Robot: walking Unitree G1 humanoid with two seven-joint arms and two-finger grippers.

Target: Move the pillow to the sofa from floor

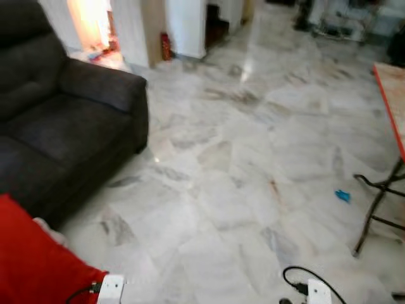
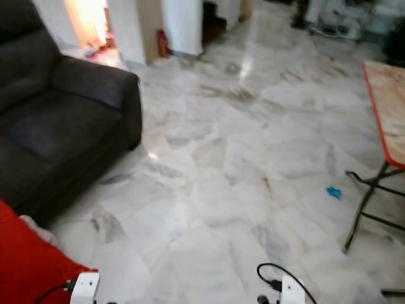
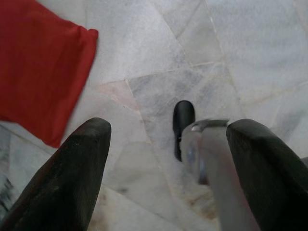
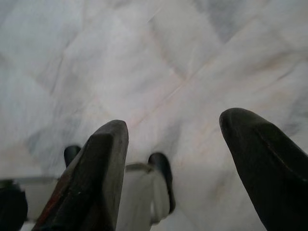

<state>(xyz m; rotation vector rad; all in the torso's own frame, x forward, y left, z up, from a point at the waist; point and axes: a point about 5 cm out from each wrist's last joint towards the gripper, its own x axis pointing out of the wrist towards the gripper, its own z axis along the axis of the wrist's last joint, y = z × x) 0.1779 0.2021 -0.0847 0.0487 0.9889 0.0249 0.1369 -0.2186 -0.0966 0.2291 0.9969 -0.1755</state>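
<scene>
One red pillow (image 1: 31, 263) lies on the marble floor (image 1: 253, 158), bottom-left of the head view, just in front of the dark sofa (image 1: 57, 120) and w/ its upper edge overlapping the sofa's base in the picture; can't tell if they touch. A pale bit of something pokes out beside the pillow at the sofa's foot, too small to ID. In the left wrist view the pillow's corner (image 3: 41, 67) sits off to one side of the left gripper (image 3: 168, 168), apart from it; jaws spread wide, nothing between them but floor, plus a silver leg w/ a black foot (image 3: 184, 118) below. Right gripper (image 4: 192, 163) also hangs over bare marble, jaws wide apart, holding nothing. Sofa stands along the left w/ its armrest toward the room's middle. Far right: folding table w/ orange-edged tabletop (image 1: 389, 101) on black legs. Small blue scrap (image 1: 342, 196) on the floor near those legs. Red cylinder (image 1: 166, 46) by the wall at the back.
</scene>
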